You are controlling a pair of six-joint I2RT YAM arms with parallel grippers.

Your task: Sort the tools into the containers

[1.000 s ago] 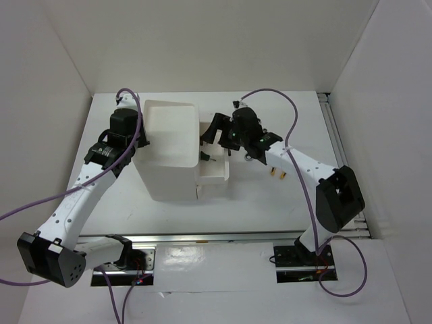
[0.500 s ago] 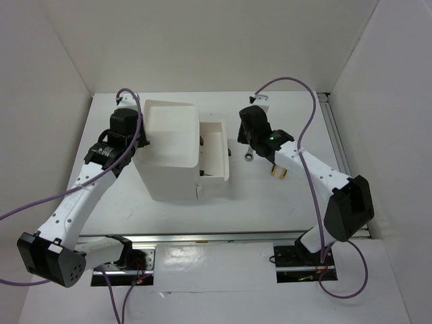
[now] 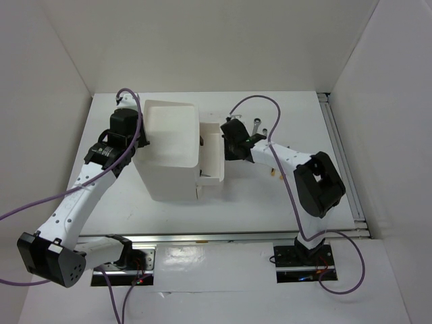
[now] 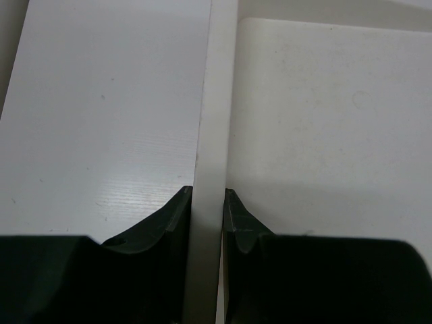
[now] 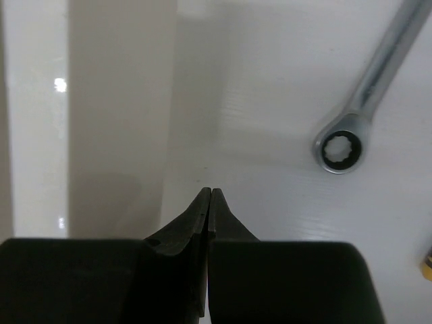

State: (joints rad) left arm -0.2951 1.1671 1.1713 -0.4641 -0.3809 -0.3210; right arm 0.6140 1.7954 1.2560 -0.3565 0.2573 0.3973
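The white box (image 3: 170,145) stands left of centre with its top bin open. One white drawer (image 3: 217,177) is pulled out to its right. My left gripper (image 3: 140,137) is shut on the bin's left wall; in the left wrist view its fingers (image 4: 208,192) pinch the wall's rim (image 4: 214,101). My right gripper (image 3: 229,150) hangs just right of the drawer, shut and empty (image 5: 210,191). A silver wrench (image 5: 343,150) lies on the table to its right, also seen from above (image 3: 256,125). Yellow plier handles (image 3: 275,174) peek out from under the right arm.
The drawer's side wall (image 5: 121,101) rises close on the left of the right fingertips. White enclosure walls (image 3: 378,101) ring the table, and a metal rail (image 3: 341,155) runs along its right edge. The right arm's purple cable (image 3: 253,101) loops above the wrench.
The right gripper was open over the drawer, shut while swinging right above the wrench, and has now come back left beside the drawer. The left arm has not moved.
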